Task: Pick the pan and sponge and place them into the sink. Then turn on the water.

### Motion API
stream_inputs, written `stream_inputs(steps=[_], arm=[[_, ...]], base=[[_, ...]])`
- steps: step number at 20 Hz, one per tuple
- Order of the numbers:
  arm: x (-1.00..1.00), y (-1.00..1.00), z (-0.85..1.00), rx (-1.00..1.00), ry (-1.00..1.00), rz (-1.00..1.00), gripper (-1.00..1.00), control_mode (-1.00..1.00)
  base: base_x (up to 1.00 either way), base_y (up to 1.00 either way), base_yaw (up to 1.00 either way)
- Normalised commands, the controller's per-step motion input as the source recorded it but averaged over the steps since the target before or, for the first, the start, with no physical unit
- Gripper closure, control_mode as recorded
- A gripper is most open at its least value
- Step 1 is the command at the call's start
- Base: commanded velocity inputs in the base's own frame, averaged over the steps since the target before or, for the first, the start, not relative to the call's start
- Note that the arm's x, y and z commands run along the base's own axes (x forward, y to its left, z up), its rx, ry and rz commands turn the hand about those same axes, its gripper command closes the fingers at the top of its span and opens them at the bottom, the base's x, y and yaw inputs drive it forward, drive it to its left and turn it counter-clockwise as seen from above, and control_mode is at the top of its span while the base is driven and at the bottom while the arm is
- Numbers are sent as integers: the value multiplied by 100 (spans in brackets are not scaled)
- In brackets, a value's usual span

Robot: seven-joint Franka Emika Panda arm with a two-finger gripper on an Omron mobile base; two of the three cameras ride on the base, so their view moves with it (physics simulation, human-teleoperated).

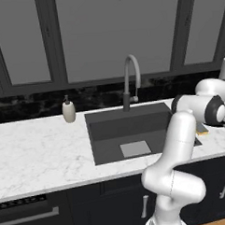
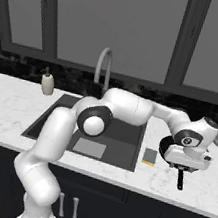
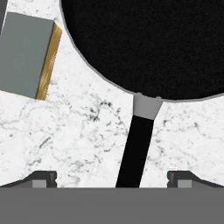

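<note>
Now reaching for the pan (image 3: 148, 43): fingers (image 3: 43, 178) spread, handle (image 3: 133, 148) between them; next descend and pinch it.

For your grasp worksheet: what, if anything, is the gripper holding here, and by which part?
Nothing is held. The open gripper hovers above the pan handle, its fingertips either side without touching it.

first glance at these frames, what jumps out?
The white arm stretched across to the counter right of the sink, its open end effector poised over the black pan, fingertips either side of the handle without touching it. Next, the sponge, lying flat between sink and pan. Then the tall gooseneck faucet behind the basin, with no water running.
</note>
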Motion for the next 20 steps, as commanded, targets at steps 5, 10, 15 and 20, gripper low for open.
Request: stream_inputs(steps=[5, 10, 15, 20], arm=[[8, -5, -3, 0, 1, -7, -100, -100], [-5, -9, -14, 0, 0, -1, -100, -100], [-16, -15, -23, 0, 0, 0, -100, -100], [-1, -22, -19, 0, 0, 0, -100, -100]], base=[[0, 0, 0], [0, 0, 0], [0, 0, 0], [0, 0, 0]])
